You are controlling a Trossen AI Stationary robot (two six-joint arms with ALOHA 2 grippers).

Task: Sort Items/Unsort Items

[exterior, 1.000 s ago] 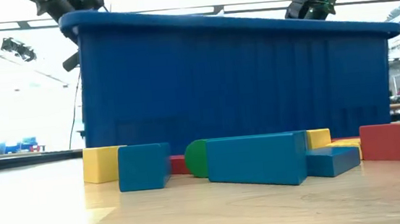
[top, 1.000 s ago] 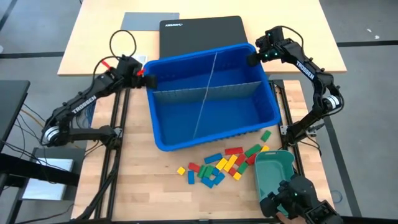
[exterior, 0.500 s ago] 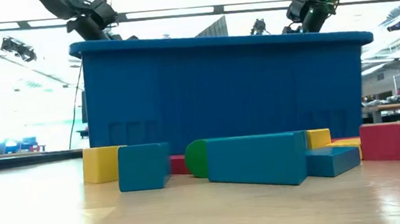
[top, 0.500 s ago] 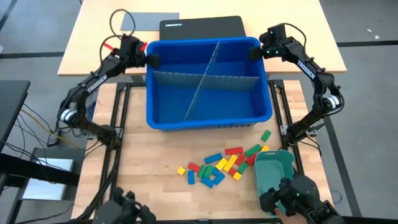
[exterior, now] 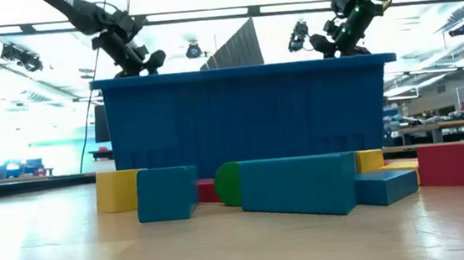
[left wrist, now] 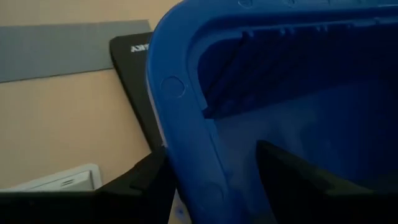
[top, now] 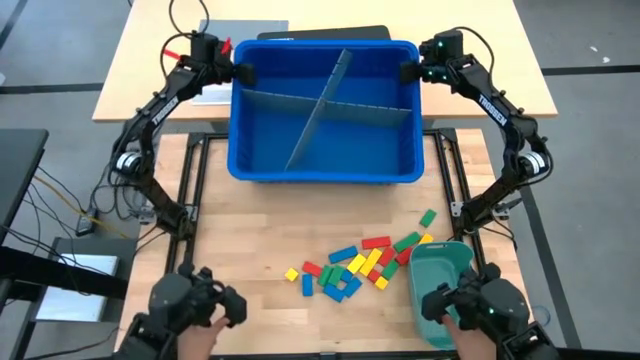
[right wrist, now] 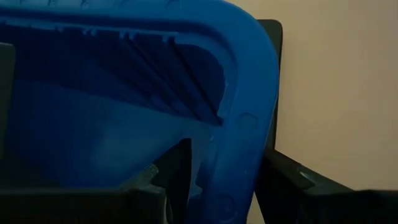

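Observation:
A blue bin (top: 325, 170) with grey slotted dividers (top: 318, 105) stands level at the table's far side. My left gripper (top: 238, 72) is shut on its left wall and my right gripper (top: 408, 72) on its right wall. Both also show above the bin's rim in the low view, the left gripper (exterior: 138, 67) and the right gripper (exterior: 334, 45). The items, small red, yellow, green and blue blocks (top: 360, 265), lie loose on the wooden table in front of the bin, close up in the low view (exterior: 296, 183). Whether the bin's bottom touches the table, I cannot tell. My left gripper holds the rim of the bin's left wall (left wrist: 186, 124), near the far corner. One finger (left wrist: 298, 180) is inside the bin and one (left wrist: 143, 180) outside, slanting down from the table's left. My right gripper holds the rim of the right wall (right wrist: 245, 137), near the far corner. One finger (right wrist: 174, 168) is inside and one (right wrist: 292, 180) outside, slanting down from the table's right.
A teal tray (top: 440, 275) lies at the near right beside the blocks. Two dark hand-held devices (top: 190, 305) (top: 480, 310) with a person's hands show at the near edge. A black flat thing (top: 300, 35) and a grey sheet (top: 225, 30) lie behind the bin.
The bin has swung from tilted and skewed to level and square, and has gone toward the table's far edge. My left gripper carried its side far toward the far edge. My right gripper rose a little and tipped. Both kept their hold.

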